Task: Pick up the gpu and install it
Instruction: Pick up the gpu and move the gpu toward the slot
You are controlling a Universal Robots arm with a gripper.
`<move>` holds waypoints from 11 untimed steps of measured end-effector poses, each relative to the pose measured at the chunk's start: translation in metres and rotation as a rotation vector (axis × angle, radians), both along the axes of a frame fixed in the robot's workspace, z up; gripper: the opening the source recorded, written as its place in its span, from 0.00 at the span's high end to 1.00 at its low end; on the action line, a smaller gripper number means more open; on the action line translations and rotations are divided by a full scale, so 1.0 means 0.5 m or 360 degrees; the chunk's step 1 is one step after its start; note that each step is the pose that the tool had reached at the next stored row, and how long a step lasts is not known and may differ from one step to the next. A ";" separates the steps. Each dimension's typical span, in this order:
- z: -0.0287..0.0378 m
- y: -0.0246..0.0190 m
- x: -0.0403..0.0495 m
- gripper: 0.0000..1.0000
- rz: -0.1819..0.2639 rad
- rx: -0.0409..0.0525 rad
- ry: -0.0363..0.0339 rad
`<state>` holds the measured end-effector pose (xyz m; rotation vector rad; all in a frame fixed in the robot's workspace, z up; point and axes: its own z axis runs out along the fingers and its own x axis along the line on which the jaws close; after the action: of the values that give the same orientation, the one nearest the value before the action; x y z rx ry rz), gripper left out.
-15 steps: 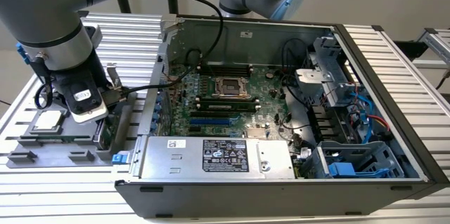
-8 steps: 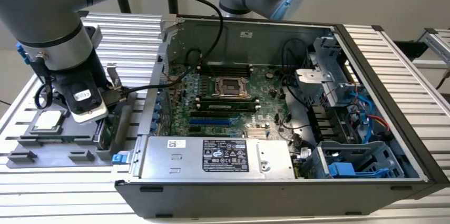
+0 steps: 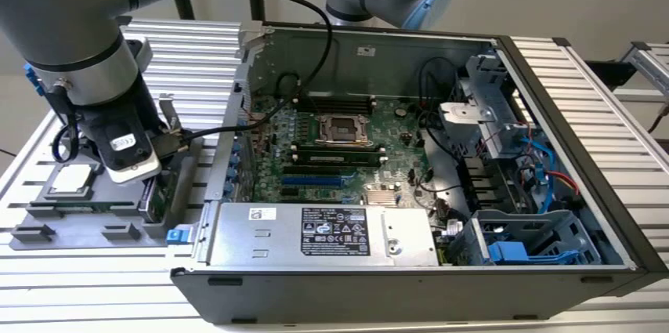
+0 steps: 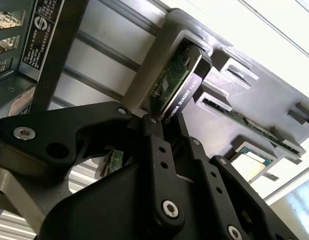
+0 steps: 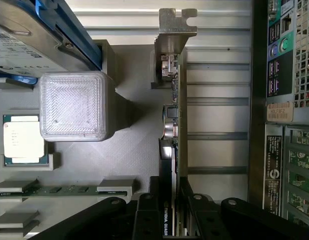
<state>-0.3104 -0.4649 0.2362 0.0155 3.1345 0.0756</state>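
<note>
Exterior view: the arm is reaching down over the grey parts tray [image 3: 63,233] at the exterior view's left, outside the open computer case [image 3: 585,192]. The gripper [image 3: 155,168] is hanging directly above the gpu [image 3: 155,197], which is standing on edge in the tray's slot nearest the case wall. The motherboard [image 3: 313,153] is lying well apart, inside the case. The processor chip [image 3: 69,179] is sitting in its own pocket.

Second wrist view: the black fingers [image 4: 157,150] are straddling the gpu [image 4: 174,82], one against each face. Judgement: nearly shut and pinching the card, which is sitting seated in its slot.

First wrist view: the gpu's [image 5: 170,125] long axis is running straight away from the gripper [image 5: 169,187], with its silver bracket [image 5: 177,25] at the far end. So the grip is sitting at the card's bracket-free end, jaws across its thin dimension. The hard drive [image 5: 19,40] is lying to one side.
</note>
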 end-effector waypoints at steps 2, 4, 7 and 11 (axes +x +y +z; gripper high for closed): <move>0.000 0.0000 0.000 1.00 0.0000 0.0000 0.0000; 0.000 0.0000 0.000 1.00 0.0000 0.0000 0.0001; 0.000 -0.0001 0.000 1.00 0.0000 -0.0001 0.0001; -0.001 -0.0001 0.000 1.00 0.0000 -0.0001 0.0001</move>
<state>-0.3105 -0.4649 0.2359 0.0156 3.1349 0.0750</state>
